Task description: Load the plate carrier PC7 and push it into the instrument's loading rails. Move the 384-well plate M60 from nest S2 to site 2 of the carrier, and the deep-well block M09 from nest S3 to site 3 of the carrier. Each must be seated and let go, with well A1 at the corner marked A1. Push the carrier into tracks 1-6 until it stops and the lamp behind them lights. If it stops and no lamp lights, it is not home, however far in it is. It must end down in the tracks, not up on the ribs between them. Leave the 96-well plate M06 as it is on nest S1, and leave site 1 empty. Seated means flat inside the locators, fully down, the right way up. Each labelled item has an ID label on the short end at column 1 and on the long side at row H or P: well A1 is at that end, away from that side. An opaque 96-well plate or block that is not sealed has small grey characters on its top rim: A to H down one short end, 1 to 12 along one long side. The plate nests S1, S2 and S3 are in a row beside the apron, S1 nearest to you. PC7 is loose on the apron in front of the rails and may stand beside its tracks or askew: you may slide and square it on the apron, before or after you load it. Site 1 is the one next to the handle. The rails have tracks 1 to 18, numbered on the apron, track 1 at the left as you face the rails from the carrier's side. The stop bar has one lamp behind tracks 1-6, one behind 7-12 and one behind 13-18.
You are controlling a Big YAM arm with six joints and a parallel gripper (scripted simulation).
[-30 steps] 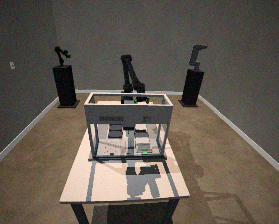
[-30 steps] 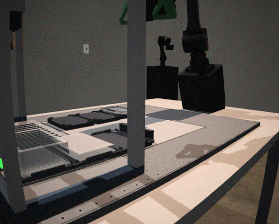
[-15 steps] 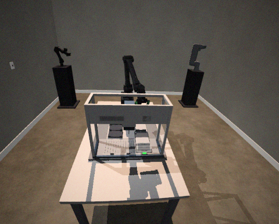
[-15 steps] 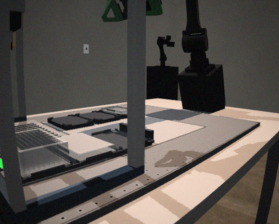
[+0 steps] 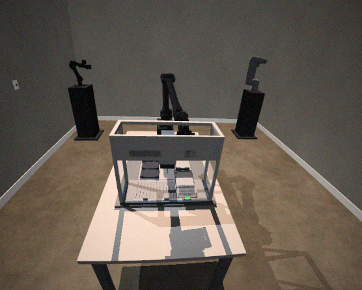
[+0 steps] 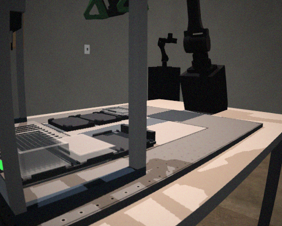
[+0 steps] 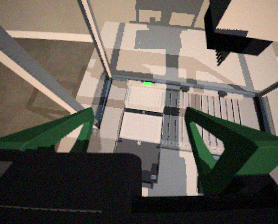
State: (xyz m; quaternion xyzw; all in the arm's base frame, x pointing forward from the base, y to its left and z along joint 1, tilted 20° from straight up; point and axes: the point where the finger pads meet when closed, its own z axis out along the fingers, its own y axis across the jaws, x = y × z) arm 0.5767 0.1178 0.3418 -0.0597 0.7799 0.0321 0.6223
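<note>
The carrier PC7 (image 6: 83,148) lies in the rails at one end of the track row, and a green lamp (image 5: 187,197) glows at its far end; the lamp also shows in the wrist view (image 7: 148,83). A tall translucent block (image 6: 38,154) sits on the carrier's site nearest the lamp. A flat white plate (image 6: 84,144) sits on the middle site. The site next to the handle (image 6: 138,133) is dark and empty. My gripper (image 6: 111,8) is open and empty, high above the carrier near the frame's top. In the wrist view its green fingers spread wide over the carrier.
Two dark empty nests (image 6: 68,121) (image 6: 99,117) stand beside the apron, with a light plate (image 6: 116,110) on the nest behind them. The instrument's frame posts (image 6: 137,83) and top bar (image 5: 167,146) surround the rails. The arm's base (image 6: 204,87) stands at the back.
</note>
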